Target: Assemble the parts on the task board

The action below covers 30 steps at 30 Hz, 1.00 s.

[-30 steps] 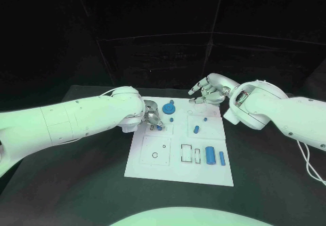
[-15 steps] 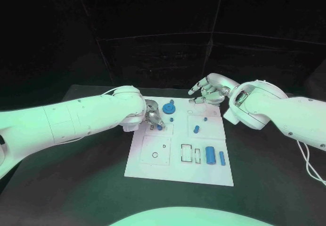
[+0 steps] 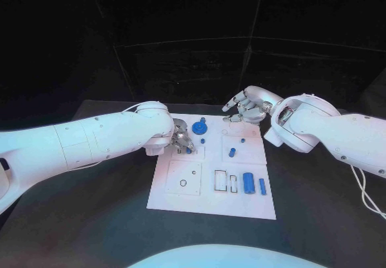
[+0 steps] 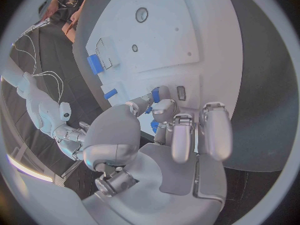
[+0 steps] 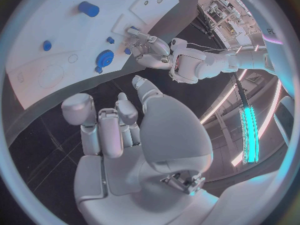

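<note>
Fingers of left hand pinching small blue part, over task board

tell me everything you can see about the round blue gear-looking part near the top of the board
The round blue gear-like disc has a scalloped rim and a raised hub at its centre, and looks like moulded plastic. It lies flat near the far edge of the white task board, with a small blue stub beside it on its far side. The left hand is close by but not on it; nothing else touches it.
</note>
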Available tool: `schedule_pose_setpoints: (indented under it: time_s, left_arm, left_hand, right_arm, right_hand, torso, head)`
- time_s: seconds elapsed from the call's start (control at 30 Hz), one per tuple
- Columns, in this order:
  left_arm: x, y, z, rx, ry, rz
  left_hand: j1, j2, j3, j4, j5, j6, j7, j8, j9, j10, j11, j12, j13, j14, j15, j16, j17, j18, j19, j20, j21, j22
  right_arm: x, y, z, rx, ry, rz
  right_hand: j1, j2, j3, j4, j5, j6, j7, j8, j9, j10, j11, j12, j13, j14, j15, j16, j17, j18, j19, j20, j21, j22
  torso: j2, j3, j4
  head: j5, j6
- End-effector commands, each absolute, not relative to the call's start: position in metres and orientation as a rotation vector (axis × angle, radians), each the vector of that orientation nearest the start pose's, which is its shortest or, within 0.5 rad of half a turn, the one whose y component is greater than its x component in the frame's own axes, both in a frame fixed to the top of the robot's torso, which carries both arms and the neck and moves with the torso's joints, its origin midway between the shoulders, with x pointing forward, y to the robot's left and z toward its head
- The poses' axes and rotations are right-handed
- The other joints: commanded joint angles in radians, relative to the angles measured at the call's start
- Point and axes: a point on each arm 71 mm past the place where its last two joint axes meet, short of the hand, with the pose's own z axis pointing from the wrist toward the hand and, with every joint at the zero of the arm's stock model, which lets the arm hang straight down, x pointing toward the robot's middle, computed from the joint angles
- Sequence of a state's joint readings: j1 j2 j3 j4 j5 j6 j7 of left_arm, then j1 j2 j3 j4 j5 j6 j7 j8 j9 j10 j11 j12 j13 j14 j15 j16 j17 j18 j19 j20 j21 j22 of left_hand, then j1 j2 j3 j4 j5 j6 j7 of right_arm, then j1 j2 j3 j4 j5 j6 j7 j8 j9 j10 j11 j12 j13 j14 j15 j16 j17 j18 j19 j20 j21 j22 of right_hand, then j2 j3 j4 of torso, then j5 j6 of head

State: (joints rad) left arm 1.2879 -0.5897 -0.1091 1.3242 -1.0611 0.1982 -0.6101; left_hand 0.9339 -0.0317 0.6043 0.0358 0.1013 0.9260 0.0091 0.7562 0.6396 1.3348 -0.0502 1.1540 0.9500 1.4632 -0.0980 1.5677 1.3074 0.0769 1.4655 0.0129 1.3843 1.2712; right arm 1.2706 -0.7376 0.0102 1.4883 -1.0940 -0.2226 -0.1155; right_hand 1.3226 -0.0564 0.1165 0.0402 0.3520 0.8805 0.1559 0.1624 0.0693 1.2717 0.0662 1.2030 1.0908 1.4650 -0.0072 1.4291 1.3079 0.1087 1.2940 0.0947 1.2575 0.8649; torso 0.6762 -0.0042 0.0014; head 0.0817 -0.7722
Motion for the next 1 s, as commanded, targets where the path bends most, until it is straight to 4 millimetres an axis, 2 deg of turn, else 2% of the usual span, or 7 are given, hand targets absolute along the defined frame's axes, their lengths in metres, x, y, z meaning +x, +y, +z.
schedule_pose_setpoints:
  time_s: [0.03, 0.27, 0.43, 0.6, 0.7, 0.77, 1.0]
  left_arm:
    - [0.511, 0.153, -0.223, -0.085, 2.401, -0.260]
    - [0.512, 0.154, -0.223, -0.098, 2.392, -0.259]
    - [0.513, 0.155, -0.222, -0.111, 2.379, -0.263]
    - [0.513, 0.156, -0.221, -0.125, 2.359, -0.279]
    - [0.513, 0.157, -0.220, -0.138, 2.340, -0.295]
    - [0.513, 0.159, -0.218, -0.151, 2.321, -0.310]
    - [0.512, 0.166, -0.206, -0.200, 2.261, -0.363]
  left_hand:
    - [-0.004, 0.001, -0.012, 0.001, -0.003, 0.001, 0.004, -0.006, 0.001, 0.003, -0.002, -0.001, 0.001, 0.108, -0.007, 0.003, 0.263, -0.016, 0.016, -0.007, -0.002, 0.003]
    - [-0.006, 0.002, -0.046, 0.009, -0.003, 0.005, 0.004, -0.011, 0.002, 0.004, -0.003, 0.000, 0.003, 0.108, -0.007, 0.003, 0.263, -0.017, 0.016, -0.007, -0.001, 0.005]
    - [-0.029, 0.001, -0.114, 0.038, -0.006, 0.013, 0.005, -0.018, 0.003, 0.005, -0.002, 0.001, 0.004, 0.108, -0.007, 0.003, 0.263, -0.017, 0.017, -0.007, 0.000, 0.007]
    - [-0.070, -0.025, -0.223, 0.086, -0.010, 0.022, 0.004, -0.024, 0.004, 0.007, -0.003, 0.005, 0.008, 0.108, -0.007, 0.003, 0.263, -0.018, 0.019, -0.008, 0.003, 0.014]
    - [-0.079, -0.044, -0.290, 0.110, -0.051, 0.024, 0.001, -0.028, 0.006, 0.009, -0.004, 0.007, 0.011, 0.108, -0.009, 0.003, 0.263, -0.018, 0.020, -0.010, 0.004, 0.017]
    - [-0.084, -0.053, -0.328, 0.127, -0.054, 0.026, 0.000, -0.029, 0.007, 0.009, -0.007, 0.007, 0.011, 0.108, -0.012, 0.003, 0.263, -0.018, 0.020, -0.011, 0.004, 0.017]
    - [-0.060, -0.058, -0.405, 0.159, -0.055, 0.008, 0.003, -0.043, 0.007, -0.007, -0.006, -0.012, -0.013, 0.108, -0.013, 0.003, 0.263, -0.013, 0.011, -0.015, -0.017, -0.011]
  right_arm:
    - [0.507, -0.157, -0.141, 0.102, 1.753, 0.901]
    - [0.507, -0.157, -0.140, 0.103, 1.752, 0.901]
    - [0.507, -0.157, -0.140, 0.104, 1.749, 0.902]
    - [0.507, -0.157, -0.140, 0.105, 1.747, 0.902]
    - [0.508, -0.158, -0.140, 0.106, 1.746, 0.900]
    - [0.508, -0.158, -0.140, 0.108, 1.746, 0.899]
    - [0.509, -0.161, -0.141, 0.113, 1.745, 0.892]
  right_hand:
    - [0.006, 0.002, 0.006, 0.002, 0.004, -0.004, 0.001, 0.006, -0.002, -0.005, 0.000, -0.002, -0.001, 0.052, -0.007, -0.004, 0.004, 0.016, -0.004, -0.003, -0.005, -0.001]
    - [0.006, 0.002, 0.006, 0.002, 0.004, -0.004, 0.001, 0.006, -0.002, -0.005, 0.000, -0.002, -0.001, 0.052, -0.007, -0.004, 0.004, 0.016, -0.004, -0.003, -0.005, -0.001]
    - [0.003, 0.001, 0.005, 0.005, 0.006, -0.006, 0.002, 0.005, -0.002, -0.009, 0.000, -0.005, -0.006, 0.051, -0.006, -0.005, 0.002, 0.017, -0.005, -0.003, -0.007, -0.005]
    - [0.001, 0.000, 0.004, 0.006, 0.005, -0.007, 0.002, 0.005, -0.002, -0.010, 0.001, -0.007, -0.007, 0.051, -0.006, -0.006, 0.001, 0.017, -0.005, -0.003, -0.007, -0.004]
    - [0.001, 0.000, 0.004, 0.006, 0.005, -0.007, 0.002, 0.005, -0.002, -0.010, 0.001, -0.007, -0.007, 0.051, -0.006, -0.006, 0.001, 0.017, -0.005, -0.003, -0.007, -0.004]
    - [0.001, 0.000, 0.004, 0.006, 0.005, -0.007, 0.002, 0.005, -0.002, -0.010, 0.001, -0.007, -0.007, 0.051, -0.006, -0.006, 0.001, 0.017, -0.005, -0.003, -0.007, -0.004]
    - [0.000, -0.001, 0.004, 0.007, 0.004, -0.008, 0.002, 0.005, -0.002, -0.012, 0.001, -0.010, -0.011, 0.051, -0.006, -0.007, -0.001, 0.017, -0.006, -0.003, -0.008, -0.007]
  torso:
    - [0.000, 0.0000, 0.0009]
    - [0.000, -0.0005, 0.0015]
    - [-0.001, -0.0006, 0.0007]
    - [0.000, -0.0010, -0.0006]
    - [0.000, -0.0019, 0.0005]
    - [0.000, -0.0019, 0.0012]
    - [-0.001, -0.0012, 0.0028]
  head:
    - [-0.001, 0.000]
    - [0.000, 0.000]
    - [0.002, 0.001]
    - [0.001, 0.003]
    - [0.000, 0.005]
    - [-0.001, 0.005]
    - [-0.002, 0.008]
